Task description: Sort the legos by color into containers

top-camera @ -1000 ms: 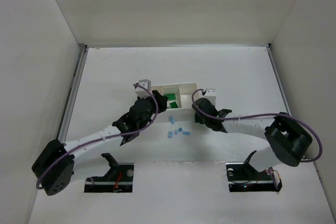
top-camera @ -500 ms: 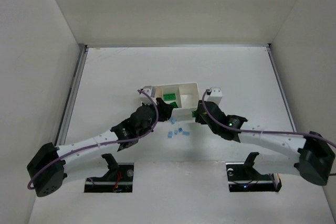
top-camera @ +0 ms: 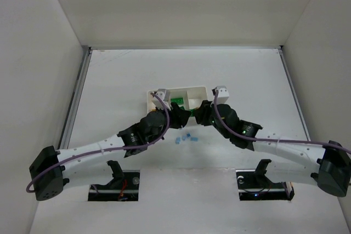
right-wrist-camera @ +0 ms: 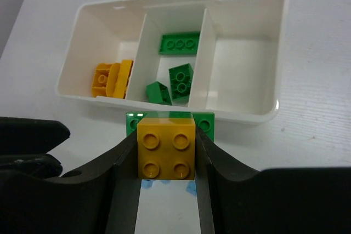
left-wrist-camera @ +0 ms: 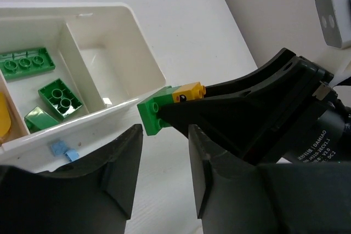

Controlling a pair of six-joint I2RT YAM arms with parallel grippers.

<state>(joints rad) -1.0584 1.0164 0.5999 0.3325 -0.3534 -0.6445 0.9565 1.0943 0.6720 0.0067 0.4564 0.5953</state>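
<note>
Presently in hand: parting a joined pair.

- Grip: the right pincer (right-wrist-camera: 165, 142) is clamped on a yellow-orange lego (right-wrist-camera: 165, 147) studded onto a green lego (right-wrist-camera: 206, 123), raised just beside the near wall of the tray (right-wrist-camera: 247, 114).
- The left pincer (left-wrist-camera: 163, 138) is partly open and holds nothing, its tips at the green lego.
- Next move, as judged: the left closes on the green, both pull squarely apart, and each piece goes to its colour.

Count:
- Compartments: three.
- Middle compartment: three green bricks (right-wrist-camera: 180, 79).
- One end compartment: yellow-orange bricks (right-wrist-camera: 109, 78), apparently two, heaped.
- Other end compartment: none.
- Light blue bricks (top-camera: 187, 137): four visible on the tabletop (top-camera: 247, 75) from above; others may be hidden under the arms.
</note>
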